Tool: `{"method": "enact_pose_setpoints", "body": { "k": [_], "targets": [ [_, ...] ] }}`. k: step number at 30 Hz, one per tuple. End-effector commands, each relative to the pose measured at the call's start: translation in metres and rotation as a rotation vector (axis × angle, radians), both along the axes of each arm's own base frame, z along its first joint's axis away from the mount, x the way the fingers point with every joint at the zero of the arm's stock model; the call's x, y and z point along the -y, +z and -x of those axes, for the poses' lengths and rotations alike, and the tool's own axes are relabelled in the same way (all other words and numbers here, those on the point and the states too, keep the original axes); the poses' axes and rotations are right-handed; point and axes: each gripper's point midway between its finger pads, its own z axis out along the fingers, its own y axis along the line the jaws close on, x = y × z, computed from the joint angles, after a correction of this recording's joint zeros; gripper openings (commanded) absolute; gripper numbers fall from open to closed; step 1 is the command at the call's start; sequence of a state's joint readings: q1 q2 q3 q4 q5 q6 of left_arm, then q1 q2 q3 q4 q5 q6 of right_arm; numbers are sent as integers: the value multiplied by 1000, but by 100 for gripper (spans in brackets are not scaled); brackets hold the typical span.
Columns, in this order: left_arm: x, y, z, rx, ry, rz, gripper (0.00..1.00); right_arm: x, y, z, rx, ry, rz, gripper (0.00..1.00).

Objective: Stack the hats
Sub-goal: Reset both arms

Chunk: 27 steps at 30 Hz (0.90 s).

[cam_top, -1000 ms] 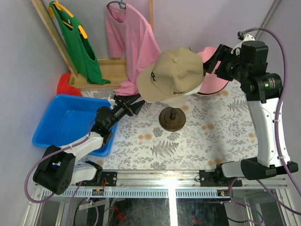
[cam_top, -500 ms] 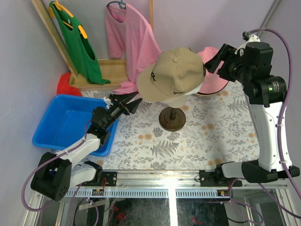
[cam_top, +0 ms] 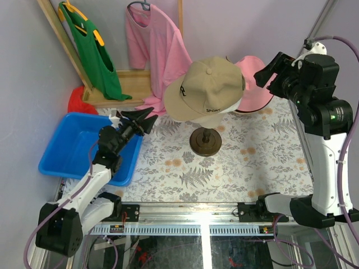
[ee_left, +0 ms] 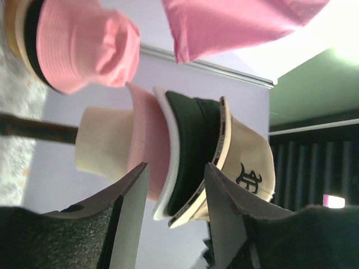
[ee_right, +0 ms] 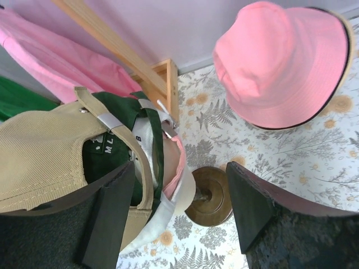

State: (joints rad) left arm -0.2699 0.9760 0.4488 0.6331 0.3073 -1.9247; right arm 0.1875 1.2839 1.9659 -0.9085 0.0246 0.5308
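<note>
Bright, even light is falling on the floral tabletop (cam_top: 252,162), leaving only faint shadows. Glare is washing out the left wrist view's upper right corner, and the fingers (ee_left: 130,213) of the left pincer (ee_left: 176,166) are appearing blurred.

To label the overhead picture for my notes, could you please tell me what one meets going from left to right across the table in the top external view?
blue bin → left gripper, fingers apart → tan cap → pink bucket hat → right arm
</note>
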Motion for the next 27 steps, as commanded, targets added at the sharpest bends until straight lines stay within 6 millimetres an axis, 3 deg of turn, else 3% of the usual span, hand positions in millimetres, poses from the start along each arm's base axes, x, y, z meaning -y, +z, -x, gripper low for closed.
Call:
{"method": "enact_pose_setpoints", "body": {
  "k": [1,4,9,11,14,19,27],
  "targets": [
    [-18,29,-12,139,97,-318,44,26,31,7,95,-108,61,73],
    [-37,69,-26,249,211,-681,44,45,25,-3,62,-185,162,76],
    [-93,95,-31,303,471,-1095,45,71,2,-16,-5,-295,286,95],
    [-110,88,-30,287,534,-1197,45,73,-10,-16,-5,-320,275,100],
    [-128,72,-31,258,588,-1309,46,75,-36,-15,-23,-346,249,99],
    [-137,55,-36,234,618,-1373,49,102,-87,-1,-115,-544,238,100],
    [-135,43,-42,215,606,-1390,51,129,-113,21,-168,-658,363,100]
  ]
}}
